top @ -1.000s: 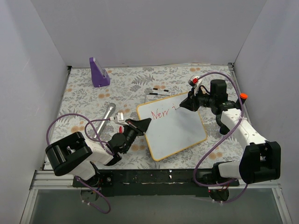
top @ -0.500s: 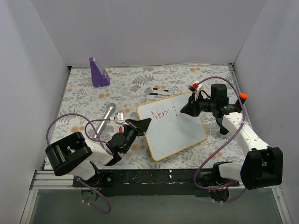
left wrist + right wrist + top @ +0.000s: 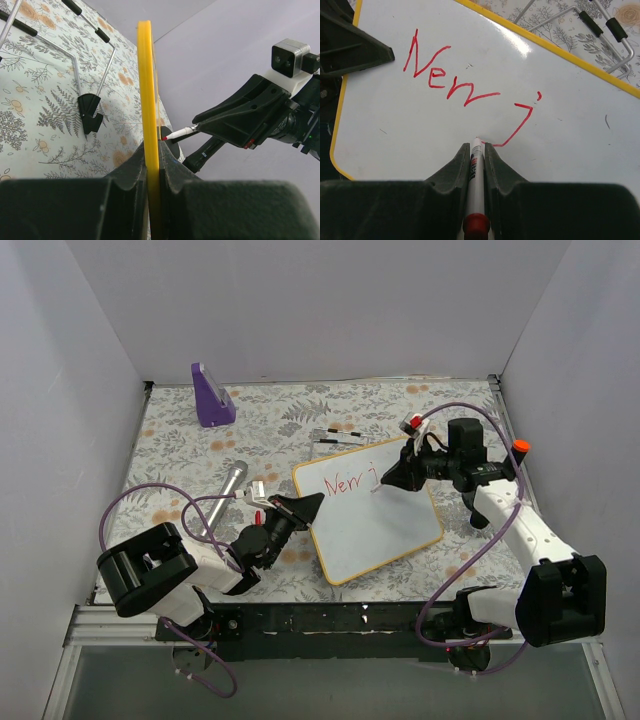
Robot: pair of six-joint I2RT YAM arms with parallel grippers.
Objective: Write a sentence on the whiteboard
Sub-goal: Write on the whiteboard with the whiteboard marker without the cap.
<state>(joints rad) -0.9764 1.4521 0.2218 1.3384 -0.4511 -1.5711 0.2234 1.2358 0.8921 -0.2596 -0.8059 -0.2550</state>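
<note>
**A:** Item one, and where is it?
**B:** The whiteboard: white with a yellow frame, lying askew on the table, right of centre. On it is the sentence, so far red marks reading roughly "New j", along the far part.

**A:** Who holds what?
**B:** The left gripper is clamped on the whiteboard's left edge, with the frame pinched between its fingers. The right gripper is closed round a marker with a white barrel. The marker's tip touches the board at the foot of the "j".

**A:** And on the surface?
**B:** There is a floral cloth in pale green and orange. A purple stand sits at the far left. A metal cylinder lies near the left arm. A wire rack with black tips lies just beyond the board's far edge.

**A:** The room?
**B:** Plain white walls close it in on three sides.
</note>
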